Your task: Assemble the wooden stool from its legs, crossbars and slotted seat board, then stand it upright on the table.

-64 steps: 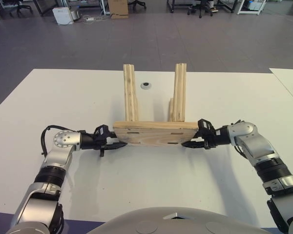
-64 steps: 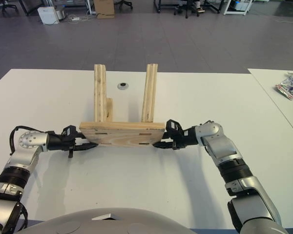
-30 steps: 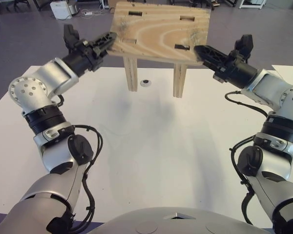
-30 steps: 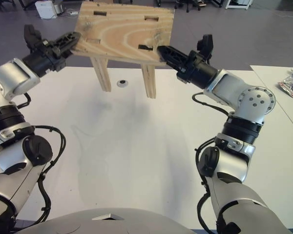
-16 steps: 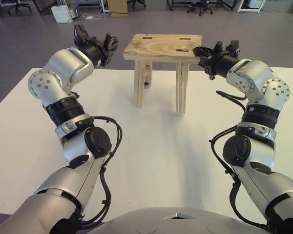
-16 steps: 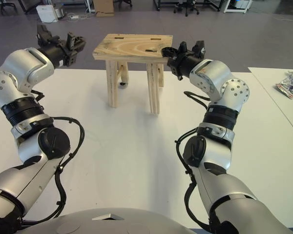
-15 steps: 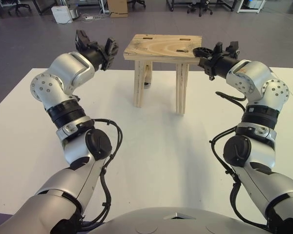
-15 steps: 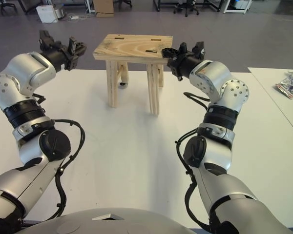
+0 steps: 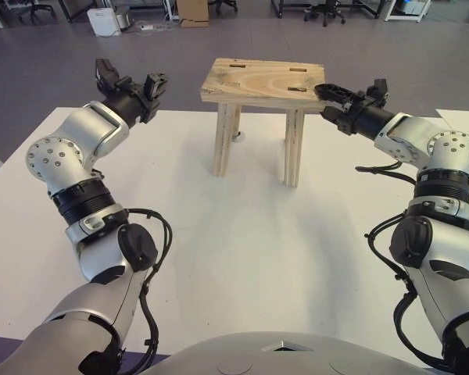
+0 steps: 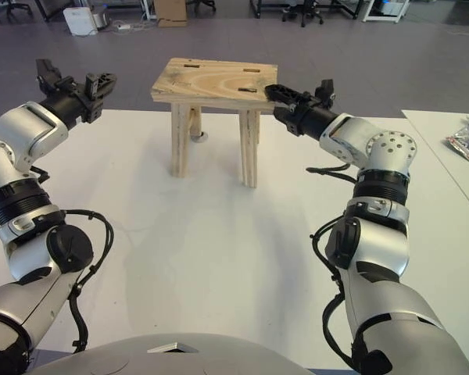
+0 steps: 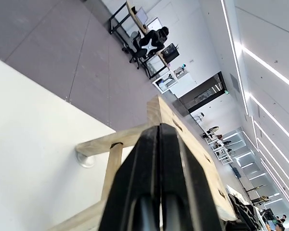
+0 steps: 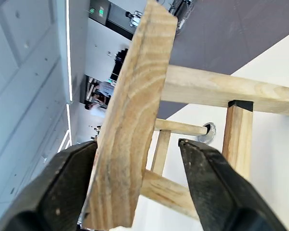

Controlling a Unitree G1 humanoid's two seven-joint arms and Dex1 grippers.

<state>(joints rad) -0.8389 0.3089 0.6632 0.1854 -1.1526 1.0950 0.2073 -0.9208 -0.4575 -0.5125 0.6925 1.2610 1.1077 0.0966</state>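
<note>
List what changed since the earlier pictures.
The stool, lying on its side, was lifted by both tools, turned upright and set down on the table. The left tool let go and drew back leftward, shut. The right tool stays at the seat board, open around its right edge.

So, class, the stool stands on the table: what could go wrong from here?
1. The right gripper has its open fingers either side of the edge of the seat board; withdrawing upward or sideways rather than straight back could catch the board and tip the stool.
2. The left gripper is shut, clear of the stool, so nothing steadies that side if it rocks.
</note>
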